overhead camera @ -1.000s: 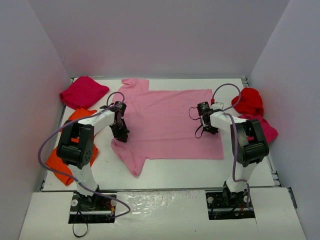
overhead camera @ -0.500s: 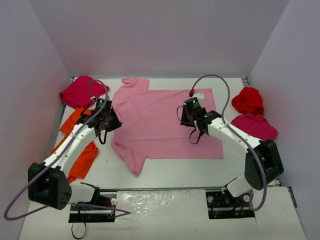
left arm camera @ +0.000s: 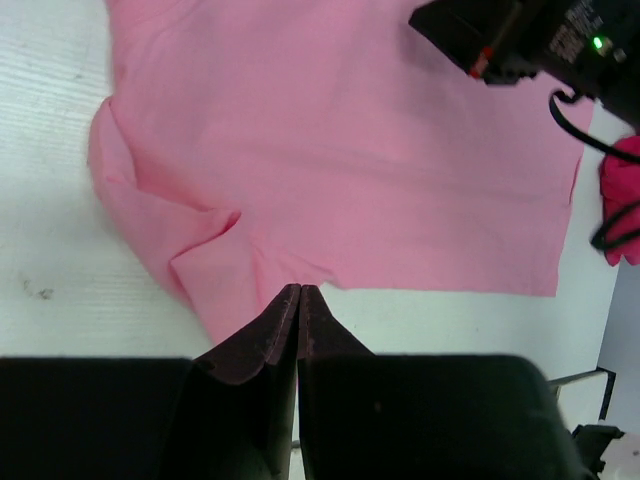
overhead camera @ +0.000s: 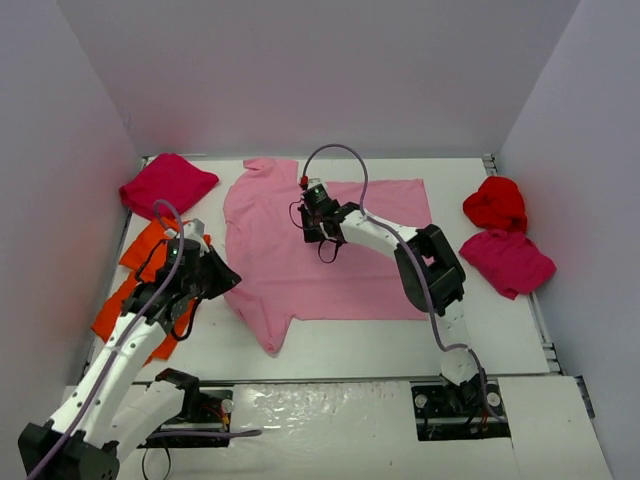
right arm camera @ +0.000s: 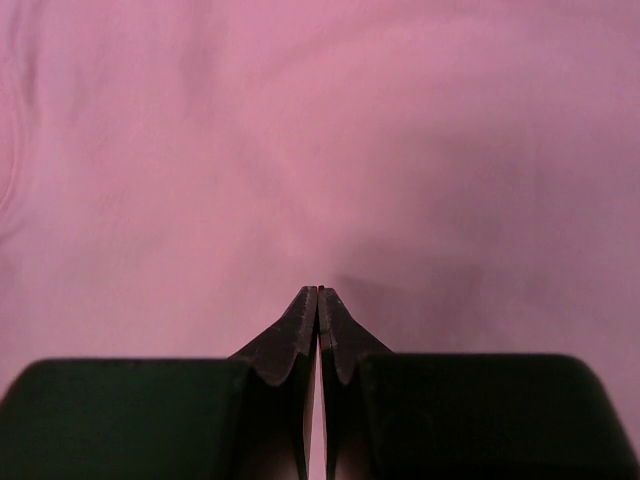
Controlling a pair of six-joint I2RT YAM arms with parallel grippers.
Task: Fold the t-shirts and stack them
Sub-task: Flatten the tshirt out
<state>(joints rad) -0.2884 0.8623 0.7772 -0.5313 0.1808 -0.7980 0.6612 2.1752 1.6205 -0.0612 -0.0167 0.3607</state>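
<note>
Pink t-shirt (overhead camera: 340,250) lies spread flat mid-table. Your left gripper (left arm camera: 299,290) hovers at the near sleeve (overhead camera: 262,318), jaws pressed together on nothing; your right gripper (right arm camera: 318,292) is the same, over the chest. Open both first, then pinch both layers at the edge.

You see a plain light-pink tee (overhead camera: 350,260), no print. One magenta-crimson tee (overhead camera: 168,183) far left, a second magenta tee (overhead camera: 508,262) at right, beside a bright-red tee (overhead camera: 497,203). Orange tees (overhead camera: 112,318) are plain too. Table (overhead camera: 400,340) is white. Left pincer (left arm camera: 299,290) & right pincer (right arm camera: 318,292) are black; arms (overhead camera: 378,231) white w/ black joints.
</note>
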